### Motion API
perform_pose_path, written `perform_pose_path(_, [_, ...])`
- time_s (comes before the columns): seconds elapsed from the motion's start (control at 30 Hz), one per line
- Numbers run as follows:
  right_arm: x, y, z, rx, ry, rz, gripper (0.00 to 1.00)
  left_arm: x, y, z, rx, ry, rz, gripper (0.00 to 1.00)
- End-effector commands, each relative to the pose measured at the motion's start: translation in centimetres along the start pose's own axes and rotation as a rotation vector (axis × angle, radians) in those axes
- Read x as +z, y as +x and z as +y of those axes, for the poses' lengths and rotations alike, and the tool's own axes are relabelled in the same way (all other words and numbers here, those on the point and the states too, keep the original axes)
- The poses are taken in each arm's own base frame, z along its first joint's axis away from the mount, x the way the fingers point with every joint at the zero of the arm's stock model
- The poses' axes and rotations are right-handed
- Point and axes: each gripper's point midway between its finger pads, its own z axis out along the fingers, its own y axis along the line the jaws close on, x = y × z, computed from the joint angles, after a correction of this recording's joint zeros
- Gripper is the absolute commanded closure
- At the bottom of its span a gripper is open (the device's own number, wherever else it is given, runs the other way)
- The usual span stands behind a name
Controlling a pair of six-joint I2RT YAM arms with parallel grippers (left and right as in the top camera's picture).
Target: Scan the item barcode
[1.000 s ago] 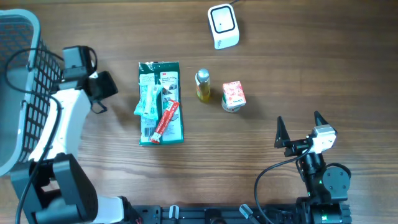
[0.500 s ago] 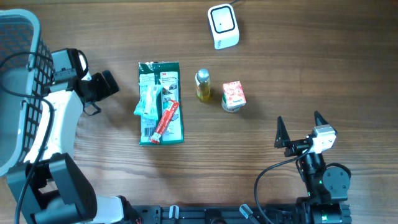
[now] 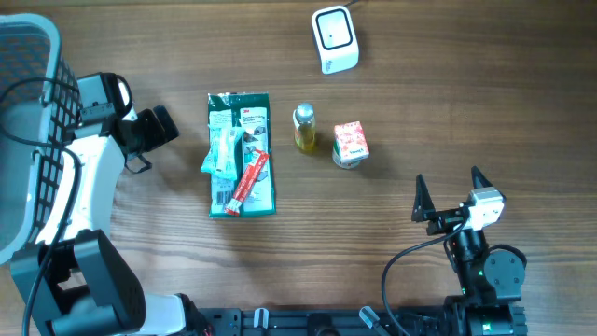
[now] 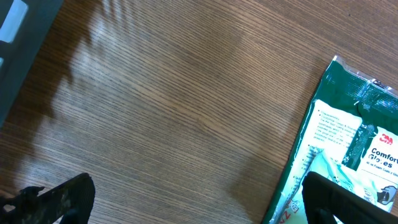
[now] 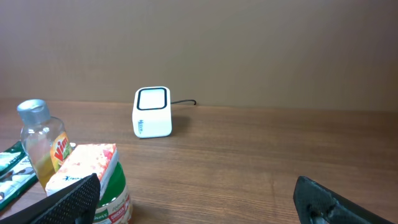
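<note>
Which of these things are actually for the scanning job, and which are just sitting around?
For the job:
white barcode scanner
green glove packet
red stick packet
small yellow bottle
red-and-white carton

Probably just lying about:
grey basket, off at the table's edge; its role isn't clear

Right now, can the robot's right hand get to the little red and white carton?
Probably yes. The right hand is open and empty, and only bare table lies between it and the carton. The bottle stands on the carton's far side.
</note>
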Motion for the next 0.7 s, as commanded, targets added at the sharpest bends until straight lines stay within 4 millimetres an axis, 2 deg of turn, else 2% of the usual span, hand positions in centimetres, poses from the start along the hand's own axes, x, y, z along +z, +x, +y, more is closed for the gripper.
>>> perform_pose_path(0.0, [0.0,-0.1,-0.1,0.006,0.002,-0.007,0.0,0.3,0.3,0.0,0.008,0.01,0.017,0.0])
perform_pose_path(0.3, [0.0,-0.2,0.0,0.008,-0.002,-0.008,0.0,0.3,0.4,0.0,0.008,0.01,0.017,0.0])
perform_pose_path(0.53, [0.0,-0.2,0.4,0.293,-0.023,-0.004,0.0,0.3,0.3,0.0,0.008,0.01,0.017,0.0])
perform_pose_path(0.6, [-0.1,-0.6,1.3,0.352,-0.074,0.001,0.0,0.3,0.4,0.0,0.008,0.01,0.017,0.0])
perform_pose_path(0.67, [-0.6,-2.6,1.9,0.35,-0.109,-0.014,0.0,0.3,0.4,0.0,0.008,0.01,0.017,0.0])
